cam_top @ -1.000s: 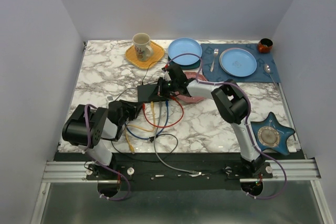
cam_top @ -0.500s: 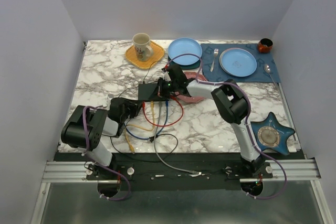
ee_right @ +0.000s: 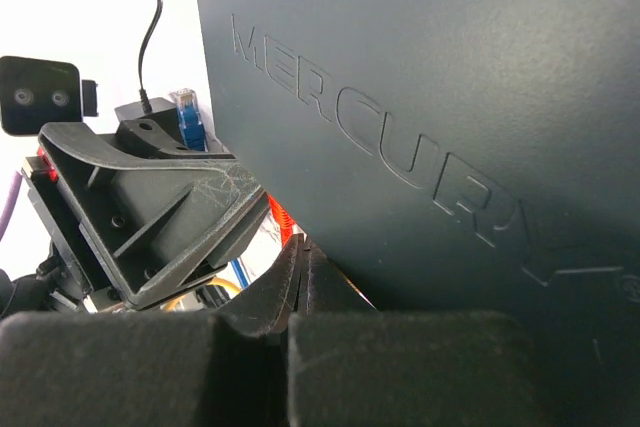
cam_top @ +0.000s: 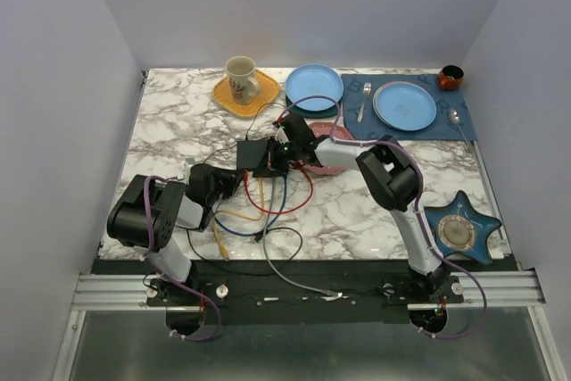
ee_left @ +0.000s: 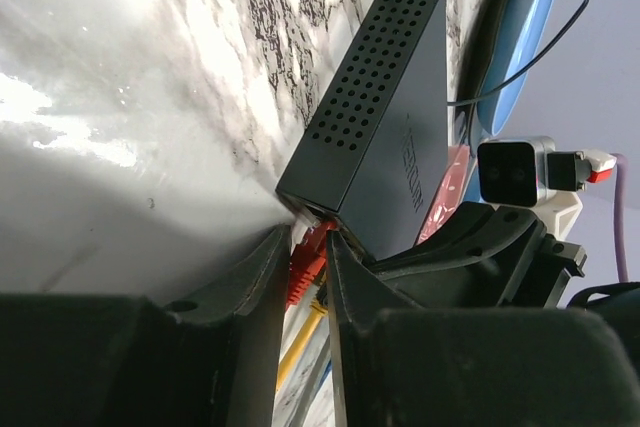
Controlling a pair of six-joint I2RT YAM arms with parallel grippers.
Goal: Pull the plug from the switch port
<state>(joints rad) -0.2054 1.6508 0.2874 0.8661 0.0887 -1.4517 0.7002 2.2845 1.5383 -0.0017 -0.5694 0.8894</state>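
The left pincer (ee_left: 309,239) straddles a red plug (ee_left: 304,267) seated at the near corner of the black perforated switch (ee_left: 385,117), which lies on the marble worktop (ee_left: 150,57); a yellow cable (ee_left: 300,339) runs just below.

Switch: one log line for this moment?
left gripper: part open around red plug at switch port | right gripper: shut, against switch | unplugged: no

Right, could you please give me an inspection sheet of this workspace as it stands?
Surface: marble table, no spills seen.
Job's things: switch lies flat; red plug sits at its port.
Clutter: mug, blue plate, pink plate, fork, star dish.
Grippers: left gripper straddles the red plug, grip unclear; right gripper shut, tips against the switch.
Cables: red cable, yellow cable and blue cable loop before the switch.
Surroundings: plain white walls.
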